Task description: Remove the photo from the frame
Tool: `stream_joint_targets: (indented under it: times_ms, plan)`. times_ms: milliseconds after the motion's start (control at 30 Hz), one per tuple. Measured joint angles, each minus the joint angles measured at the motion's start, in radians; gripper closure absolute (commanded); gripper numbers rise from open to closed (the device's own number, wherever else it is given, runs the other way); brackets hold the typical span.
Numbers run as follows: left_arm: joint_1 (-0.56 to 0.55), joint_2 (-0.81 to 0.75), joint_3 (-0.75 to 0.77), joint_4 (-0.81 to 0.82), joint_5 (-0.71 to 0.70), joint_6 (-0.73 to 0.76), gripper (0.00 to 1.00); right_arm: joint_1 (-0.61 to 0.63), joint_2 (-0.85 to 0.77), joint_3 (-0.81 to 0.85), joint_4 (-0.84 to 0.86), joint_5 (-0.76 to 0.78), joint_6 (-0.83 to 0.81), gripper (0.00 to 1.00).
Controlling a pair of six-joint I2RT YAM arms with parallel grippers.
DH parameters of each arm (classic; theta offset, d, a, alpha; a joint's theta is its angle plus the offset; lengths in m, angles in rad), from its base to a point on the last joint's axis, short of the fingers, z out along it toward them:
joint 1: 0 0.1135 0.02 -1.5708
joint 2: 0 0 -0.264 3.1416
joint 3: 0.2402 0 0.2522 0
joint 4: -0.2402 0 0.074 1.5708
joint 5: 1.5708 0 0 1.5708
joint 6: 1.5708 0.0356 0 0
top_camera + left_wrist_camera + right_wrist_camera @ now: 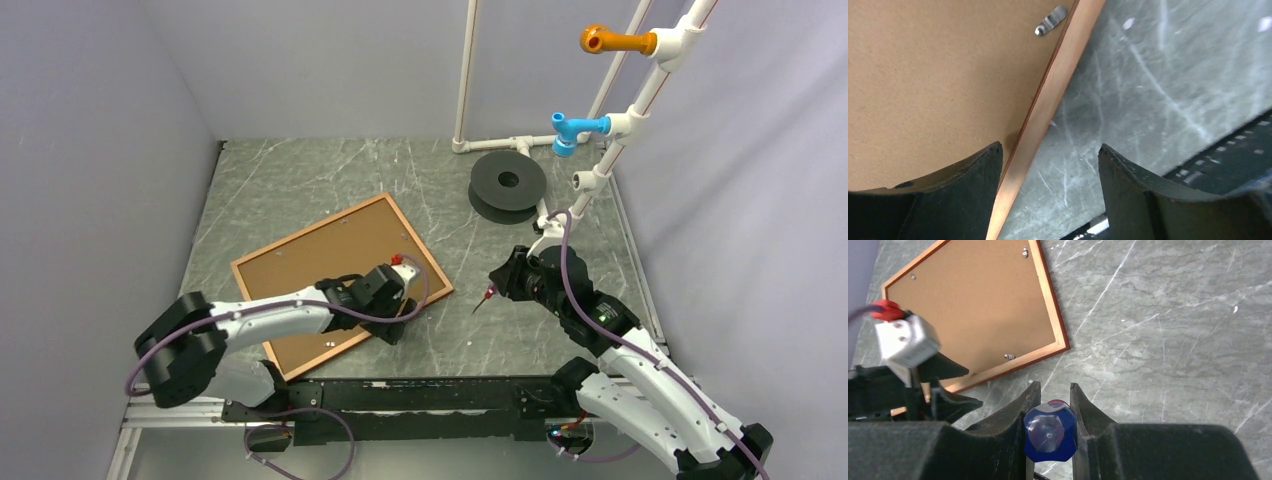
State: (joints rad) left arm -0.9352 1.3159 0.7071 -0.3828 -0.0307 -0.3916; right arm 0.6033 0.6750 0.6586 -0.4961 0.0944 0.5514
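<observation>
On the table the frame lies face down, backing panel in place; photo hidden beneath, not out yet; left tool wide, straddling the rail; right tool narrow, holding a screwdriver; most work remains.

Lab: grey-walled robot test table

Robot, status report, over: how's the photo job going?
Left end effector open, astride one rail of the frame. Right end effector shut on blue-handled screwdriver. No photo visible: backing panel covers it, clips on.
</observation>
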Motion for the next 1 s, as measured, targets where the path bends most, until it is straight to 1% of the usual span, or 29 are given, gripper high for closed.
stream_joint_targets:
  times_ms: [67,167,267,333,467,533,667,733,767,900,933,1000]
  plan:
    - [-0.035,0.052,0.002,-0.010,-0.056,-0.014,0.34,0.000,0.000,0.000,0.005,-0.002,0.001,1.00]
    - [-0.061,0.116,0.043,-0.020,-0.130,-0.027,0.45,0.000,-0.004,0.000,0.008,-0.004,0.003,1.00]
    - [-0.068,0.181,0.093,-0.039,-0.193,-0.039,0.60,0.000,-0.019,0.000,0.005,-0.003,0.003,1.00]
    - [-0.068,0.238,0.148,-0.065,-0.225,-0.036,0.71,0.000,-0.037,0.000,0.001,0.000,0.006,1.00]
    - [-0.058,0.369,0.292,-0.100,-0.246,-0.004,0.84,0.000,-0.060,0.000,-0.012,0.001,0.011,1.00]
    - [-0.026,0.436,0.370,-0.103,-0.240,0.025,0.87,0.000,-0.064,0.000,-0.022,0.001,0.016,1.00]
    - [0.070,0.545,0.514,-0.093,-0.174,0.054,0.87,0.000,-0.074,-0.002,-0.033,0.001,0.027,1.00]
    - [0.124,0.583,0.566,-0.068,-0.116,0.052,0.83,0.000,-0.078,-0.004,-0.035,0.001,0.033,1.00]
    - [0.150,0.592,0.575,-0.044,-0.079,0.044,0.79,0.000,-0.079,-0.004,-0.035,0.001,0.035,1.00]
    - [0.221,0.583,0.540,0.062,0.072,-0.015,0.51,0.000,-0.076,-0.008,-0.034,0.000,0.042,1.00]
    - [0.228,0.566,0.513,0.095,0.103,-0.031,0.46,0.000,-0.070,-0.009,-0.034,0.000,0.043,1.00]
    - [0.228,0.505,0.436,0.145,0.147,-0.062,0.40,0.000,-0.054,-0.014,-0.032,-0.004,0.045,1.00]
